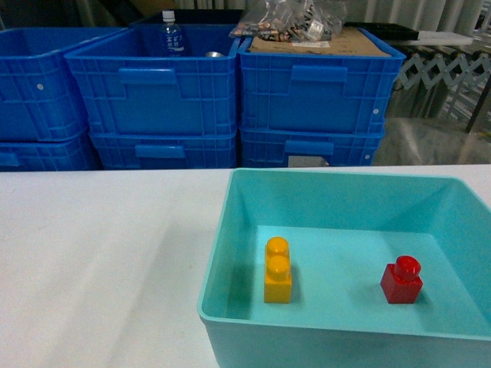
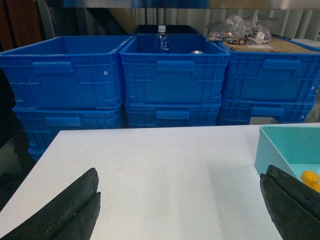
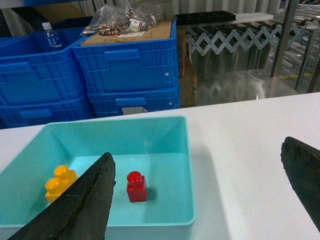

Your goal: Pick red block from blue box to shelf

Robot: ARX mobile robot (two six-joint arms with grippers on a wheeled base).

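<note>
The red block (image 1: 401, 280) stands upright on the floor of the blue box (image 1: 230, 199), towards its right side. From the right wrist the red block (image 3: 136, 186) lies just right of my left finger (image 3: 90, 200). My right gripper (image 3: 197, 152) is open and is held level in front of the blue box, holding nothing. Over bare white table left of the blue box (image 2: 280, 145), my left gripper (image 2: 180, 180) is open and empty. Of the shelf (image 2: 210, 4), only a shiny steel edge shows above the crates. Neither gripper appears in the head view.
A yellow two-stud brick (image 1: 278, 270) stands in the box's left half. Dark blue crates (image 1: 161, 100) are stacked behind the white table (image 1: 100, 253); one holds a water bottle (image 1: 171, 34), another cardboard with bags (image 1: 307, 31). A folding metal lattice (image 3: 235, 37) is at the back right.
</note>
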